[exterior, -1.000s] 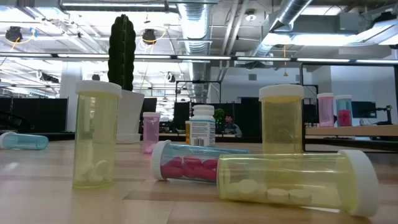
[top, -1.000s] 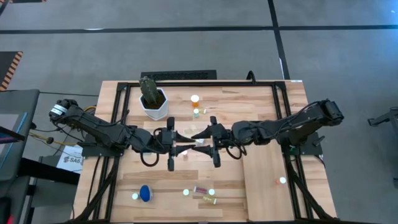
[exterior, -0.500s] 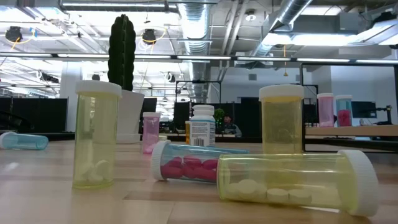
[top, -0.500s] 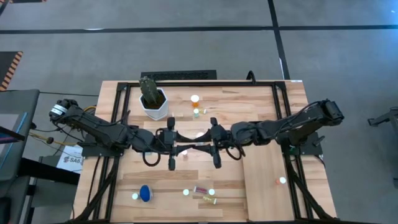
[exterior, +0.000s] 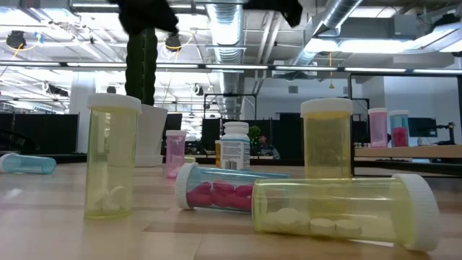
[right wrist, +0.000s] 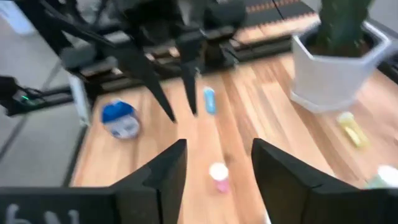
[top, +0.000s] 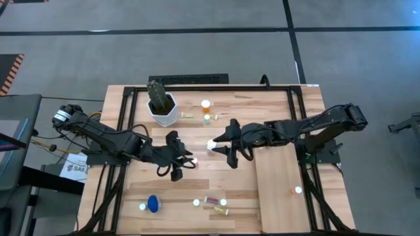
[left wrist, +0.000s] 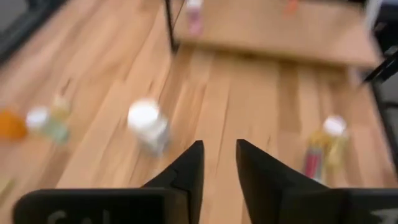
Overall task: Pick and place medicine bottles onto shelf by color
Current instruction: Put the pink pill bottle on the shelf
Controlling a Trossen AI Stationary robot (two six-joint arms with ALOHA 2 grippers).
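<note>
I see yellow-green bottles (exterior: 345,214) holding white tablets and a pink-pill vial (exterior: 216,196) on my worktop (top: 275,105). Left hand (left wrist: 219,163) narrowly parted, empty; right hand (right wrist: 215,163) open, empty, beside the shelf (top: 282,196).

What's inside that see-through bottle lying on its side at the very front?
The yellow-green bottle lying on its side holds a row of pale round tablets along its lower wall. Its white cap hides whatever sits at that end.
</note>
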